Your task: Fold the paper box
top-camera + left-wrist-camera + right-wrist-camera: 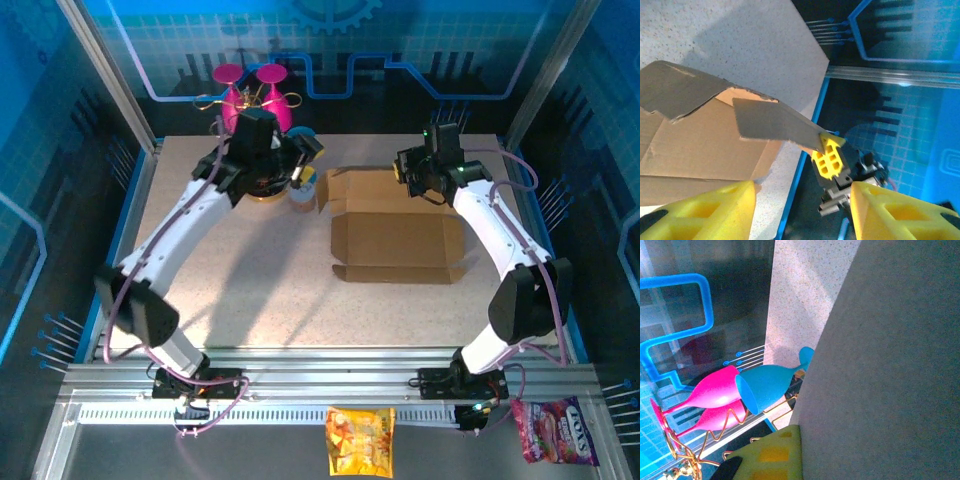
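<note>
Paper box (395, 238): brown, partly flat, centre-right of the surface (250, 290).
Right claw (408, 178): pinching the far flap, holding it raised, presumably for folding inward.
Left claw (802, 200): spread, empty, near the box's far-left corner, likely ready to assist.

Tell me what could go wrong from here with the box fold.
1. The right hand seems to pinch only a flap's tip on the paper box; the flap may slip out or tear.
2. The left hand is open and grips nothing, so the sheet may slide or lift with the pull.
3. The glasses stand close behind the left arm; a swing might knock them.
</note>
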Robot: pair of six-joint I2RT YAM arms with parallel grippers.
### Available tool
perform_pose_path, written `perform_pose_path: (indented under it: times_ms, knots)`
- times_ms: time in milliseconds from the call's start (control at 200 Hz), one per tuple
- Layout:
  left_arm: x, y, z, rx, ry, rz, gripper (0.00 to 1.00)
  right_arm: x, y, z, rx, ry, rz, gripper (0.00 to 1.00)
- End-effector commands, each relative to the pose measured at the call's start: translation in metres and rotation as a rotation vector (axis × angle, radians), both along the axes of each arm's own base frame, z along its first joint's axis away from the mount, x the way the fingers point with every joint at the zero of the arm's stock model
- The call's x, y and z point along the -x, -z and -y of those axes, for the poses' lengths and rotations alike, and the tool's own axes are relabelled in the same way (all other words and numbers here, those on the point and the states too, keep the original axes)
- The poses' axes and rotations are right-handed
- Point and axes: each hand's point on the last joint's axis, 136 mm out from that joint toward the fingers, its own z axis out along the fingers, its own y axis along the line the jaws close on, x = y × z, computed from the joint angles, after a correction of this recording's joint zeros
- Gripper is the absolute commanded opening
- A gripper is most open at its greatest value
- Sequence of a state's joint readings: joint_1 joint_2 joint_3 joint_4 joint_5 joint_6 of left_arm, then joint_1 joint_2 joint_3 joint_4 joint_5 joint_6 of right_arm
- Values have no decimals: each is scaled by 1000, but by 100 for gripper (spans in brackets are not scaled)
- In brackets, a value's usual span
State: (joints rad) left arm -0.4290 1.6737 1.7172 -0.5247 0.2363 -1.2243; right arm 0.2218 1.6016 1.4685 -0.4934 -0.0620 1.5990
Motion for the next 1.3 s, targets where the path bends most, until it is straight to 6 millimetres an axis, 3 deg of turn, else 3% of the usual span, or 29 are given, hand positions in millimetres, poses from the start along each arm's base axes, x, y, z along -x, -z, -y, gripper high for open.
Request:
perform_pose_path:
  times_ms: [0,170,475,901,1101,1226,1296]
  knots:
    - [-15,-1,21,0,60,15,53,6,-15,-5,-41,1,40,0]
    - [-24,18,45,-21,104,-16,53,8,-12,-6,-60,3,44,0]
    - [-25,36,66,-9,131,-47,52,7,-11,-6,-72,-6,47,0]
    - [-22,53,75,-24,145,-89,44,5,-7,-10,-92,-31,51,0]
    - [-25,58,75,-26,137,-96,34,6,-7,-12,-96,-40,56,0]
    - [-25,63,75,-25,126,-109,16,5,-7,-14,-101,-52,72,0]
    - [-25,66,73,-22,111,-122,2,4,-8,-14,-106,-59,102,0]
